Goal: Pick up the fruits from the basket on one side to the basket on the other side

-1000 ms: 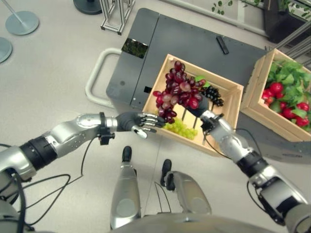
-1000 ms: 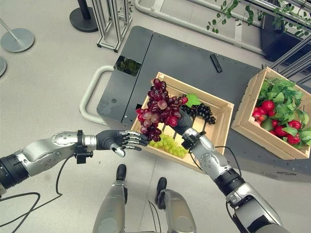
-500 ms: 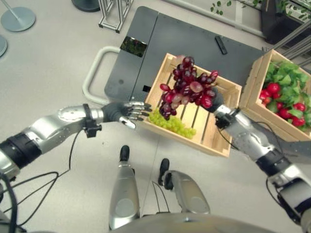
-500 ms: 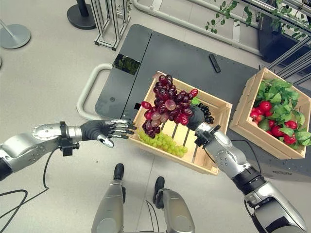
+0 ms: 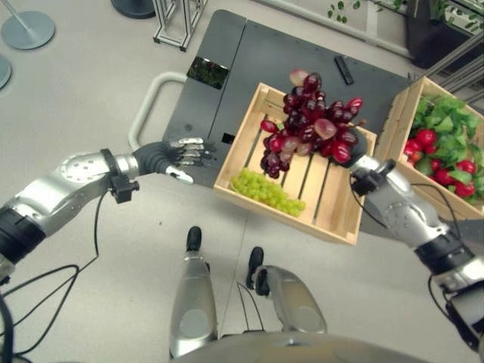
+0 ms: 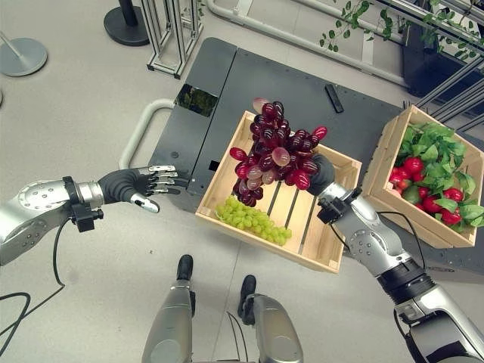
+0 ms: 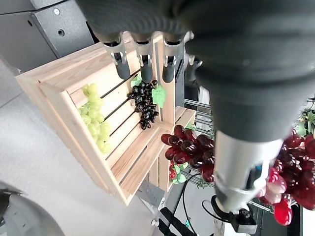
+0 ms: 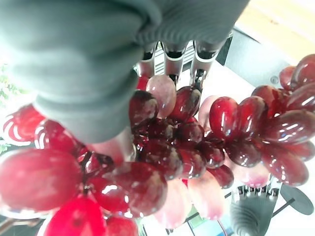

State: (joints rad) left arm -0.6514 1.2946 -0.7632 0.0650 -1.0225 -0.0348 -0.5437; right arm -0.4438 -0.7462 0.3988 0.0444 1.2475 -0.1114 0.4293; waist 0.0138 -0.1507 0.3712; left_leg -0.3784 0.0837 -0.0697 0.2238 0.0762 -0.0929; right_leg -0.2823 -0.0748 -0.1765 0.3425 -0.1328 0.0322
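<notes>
My right hand (image 5: 352, 156) is shut on a big bunch of red grapes (image 5: 306, 128) and holds it in the air over the far part of the wooden crate (image 5: 333, 227). In the right wrist view its fingers (image 8: 170, 58) curl round the red grapes (image 8: 197, 132). Green grapes (image 5: 265, 193) lie in the crate's near left corner, and black grapes (image 7: 145, 101) lie deeper inside. My left hand (image 5: 170, 157) hovers open, apart from the crate's left side. A second crate (image 5: 395, 140) at the right holds red fruit (image 5: 427, 138) among green leaves.
Both crates rest on a dark grey cart platform (image 5: 287, 60) with a white loop handle (image 5: 147, 113) on its left. A small black bar (image 5: 345, 69) lies on the platform behind the crate. Stand bases (image 5: 26, 17) and metal frame legs (image 5: 181, 19) stand at the far left.
My right hand has lifted the red grapes up and to the right, still over the crate. My left hand has drawn back to the left, away from the crate.
</notes>
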